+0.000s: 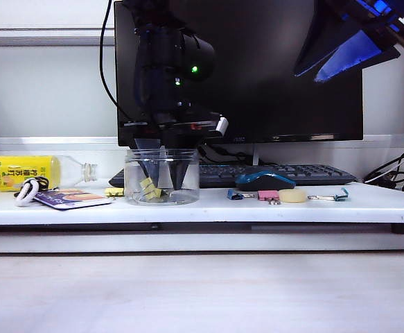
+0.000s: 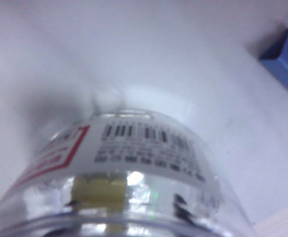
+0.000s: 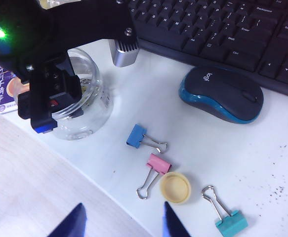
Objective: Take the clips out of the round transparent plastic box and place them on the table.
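You have the left gripper reaching down into the jar at centre-left of the table, jaws spread wide, holding nothing; next close on a yellow clip, while the right gripper waits open at upper right.

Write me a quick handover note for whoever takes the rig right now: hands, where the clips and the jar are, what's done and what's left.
Left hand: reaching down into the round transparent plastic box, open, holding nothing that can be seen.
Right hand: raised above the table's front right, open and empty.
Clips: pale-yellow ones lie at the bottom of the box; what looks like one more lies on the table just left of the box.
The box stands upright on the table, in front of the monitor.
Done: at most one clip out.
Left: grip the clips in the box and set them on the table.
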Motion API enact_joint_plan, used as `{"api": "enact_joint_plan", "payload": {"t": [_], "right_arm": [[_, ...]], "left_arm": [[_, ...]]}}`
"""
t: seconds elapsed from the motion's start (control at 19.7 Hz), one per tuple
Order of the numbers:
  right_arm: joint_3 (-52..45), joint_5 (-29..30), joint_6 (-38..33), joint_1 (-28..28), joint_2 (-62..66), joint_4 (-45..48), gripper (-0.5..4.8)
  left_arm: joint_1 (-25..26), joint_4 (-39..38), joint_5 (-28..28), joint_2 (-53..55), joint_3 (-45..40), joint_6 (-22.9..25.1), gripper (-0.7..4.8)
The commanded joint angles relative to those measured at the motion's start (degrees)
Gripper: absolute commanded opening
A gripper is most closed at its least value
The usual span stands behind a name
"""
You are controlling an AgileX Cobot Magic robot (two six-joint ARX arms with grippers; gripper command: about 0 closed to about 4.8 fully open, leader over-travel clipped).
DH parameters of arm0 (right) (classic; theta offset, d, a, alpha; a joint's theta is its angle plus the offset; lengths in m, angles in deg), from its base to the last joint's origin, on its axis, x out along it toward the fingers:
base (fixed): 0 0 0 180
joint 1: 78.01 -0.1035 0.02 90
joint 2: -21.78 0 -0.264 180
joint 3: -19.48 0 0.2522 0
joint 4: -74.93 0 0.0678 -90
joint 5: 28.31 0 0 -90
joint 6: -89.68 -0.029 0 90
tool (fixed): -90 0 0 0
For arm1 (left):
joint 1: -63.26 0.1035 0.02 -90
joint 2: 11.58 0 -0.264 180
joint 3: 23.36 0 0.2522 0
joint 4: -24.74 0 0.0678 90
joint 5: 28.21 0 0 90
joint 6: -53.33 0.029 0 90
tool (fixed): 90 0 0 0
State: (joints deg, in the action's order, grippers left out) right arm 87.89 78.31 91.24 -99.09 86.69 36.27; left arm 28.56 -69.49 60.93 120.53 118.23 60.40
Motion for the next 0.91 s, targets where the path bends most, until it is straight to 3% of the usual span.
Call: {"api": "enact_joint_plan", "payload": {"t": [0.05,0.3,0.46,0.91], "right_arm": [[0.35,0.24,0.2,-0.02,-0.15,0.74,2.03],[0.33,0.24,0.17,-0.02,-0.15,0.74,2.03],[0.33,0.24,0.17,-0.02,-0.15,0.74,2.03],[0.33,0.26,0.17,-0.02,-0.15,0.74,2.03]], "left_arm": [[-0.02,0.24,-0.02,0.13,-0.04,0.44,2.46],[-0.04,0.57,-0.76,0.37,-0.7,0.46,2.36],[-0.04,0.55,-2.71,0.61,-0.72,0.44,1.84],[-0.07,0.83,-5.6,1.2,-0.81,0.68,1.84]]}}
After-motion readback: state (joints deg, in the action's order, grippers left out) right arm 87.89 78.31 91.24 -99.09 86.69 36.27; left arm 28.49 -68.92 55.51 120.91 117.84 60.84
